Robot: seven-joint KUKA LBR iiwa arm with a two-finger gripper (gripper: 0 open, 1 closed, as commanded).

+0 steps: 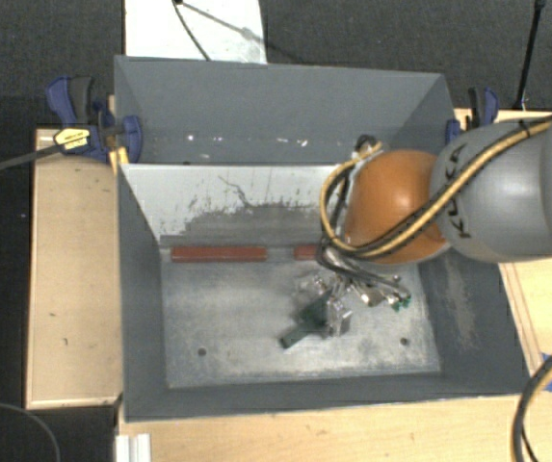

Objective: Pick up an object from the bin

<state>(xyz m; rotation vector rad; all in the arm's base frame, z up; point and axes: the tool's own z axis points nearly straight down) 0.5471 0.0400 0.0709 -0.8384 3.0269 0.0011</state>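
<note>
Big grey bin [208, 325], arm [507, 200] coming in from the right. Long reddish bar [218, 253] lies along the back of the floor. Gripper [336, 314] is down low, right of centre, can't tell if it's open or closed. Small dark green piece [300, 333] sits right at its tip, long axis slanting away to the view's lower left
</note>
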